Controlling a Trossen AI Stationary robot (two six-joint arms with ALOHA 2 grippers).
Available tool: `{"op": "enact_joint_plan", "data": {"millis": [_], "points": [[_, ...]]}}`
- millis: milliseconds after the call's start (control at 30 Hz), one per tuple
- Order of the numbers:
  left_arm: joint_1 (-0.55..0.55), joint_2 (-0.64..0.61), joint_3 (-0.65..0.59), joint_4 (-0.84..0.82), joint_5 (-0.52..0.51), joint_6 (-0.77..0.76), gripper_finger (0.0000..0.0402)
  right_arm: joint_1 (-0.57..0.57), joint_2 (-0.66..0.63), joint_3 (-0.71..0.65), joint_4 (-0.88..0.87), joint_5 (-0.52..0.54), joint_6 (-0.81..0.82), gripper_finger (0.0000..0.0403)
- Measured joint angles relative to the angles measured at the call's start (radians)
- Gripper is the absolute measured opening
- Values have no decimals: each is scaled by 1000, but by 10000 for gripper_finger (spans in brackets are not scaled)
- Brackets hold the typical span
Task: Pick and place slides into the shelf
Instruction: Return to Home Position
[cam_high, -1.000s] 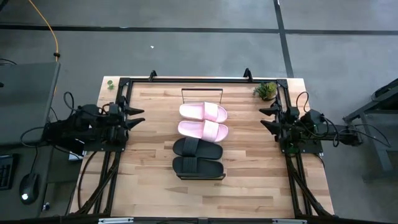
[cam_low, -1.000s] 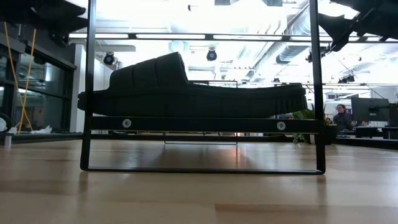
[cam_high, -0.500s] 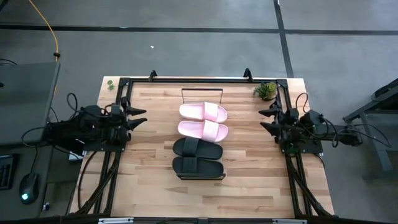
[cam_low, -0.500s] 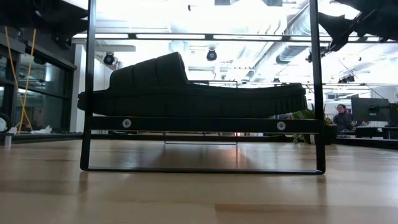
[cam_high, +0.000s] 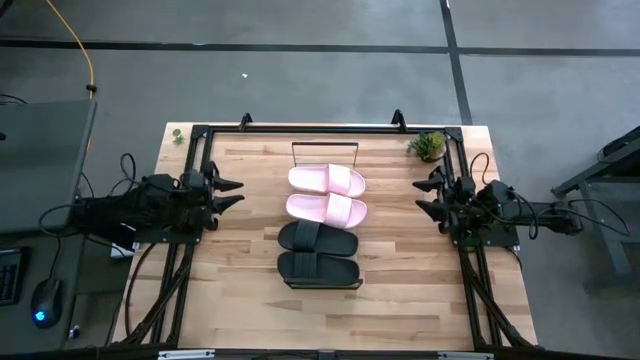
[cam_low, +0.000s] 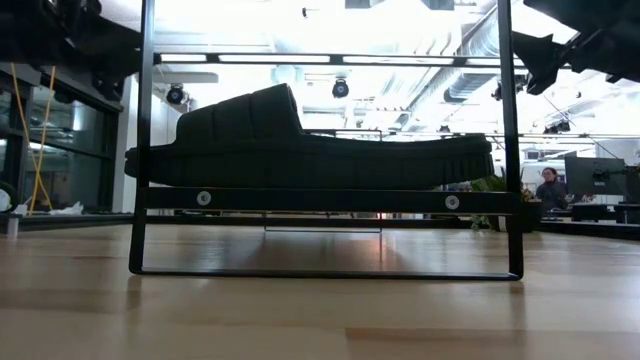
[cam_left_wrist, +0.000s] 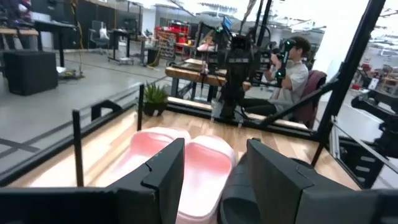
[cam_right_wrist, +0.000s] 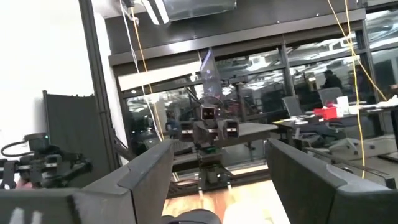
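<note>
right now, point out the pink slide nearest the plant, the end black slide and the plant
pink slide nearest the plant (cam_high: 327, 180): high view, its middle
end black slide (cam_high: 319, 267): high view, its middle
plant (cam_high: 428, 145): high view, leaves

2 pink slides (cam_high: 327, 180), 2 blk slides (cam_high: 318, 238) — side by side on shelf (cam_low: 325, 200) — straps up.

Left tool (cam_high: 234, 193) and right tool (cam_high: 422, 196) face each other, fingers spread.

1. A small green potted plant (cam_high: 428, 145) stands at a right-hand corner of the light-wood plank tabletop (cam_high: 400, 300).
2. A thin yellow cable (cam_high: 88, 60) crosses the grey floor (cam_high: 300, 90).
3. A seated person (cam_left_wrist: 293, 70) shows beyond the table.
</note>
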Motion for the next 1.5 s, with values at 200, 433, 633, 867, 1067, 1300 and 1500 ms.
{"op": "enact_joint_plan", "data": {"millis": [200,433,633,867,1067,1300,1500], "points": [[0,0,-58,72,59,-11,156,1,0,0,-3,-1,9,248],[0,0,-145,191,45,10,156,1,0,0,-18,-1,11,248],[0,0,-190,274,42,19,156,1,0,0,-51,38,7,248],[0,0,-190,272,42,40,156,0,0,-1,-83,62,9,248],[0,0,-190,227,23,50,156,0,0,-1,-125,55,7,248],[0,0,-190,203,32,75,156,0,0,-1,-220,55,0,248],[0,0,-190,204,34,76,156,0,0,-1,-312,55,-19,248]]}}
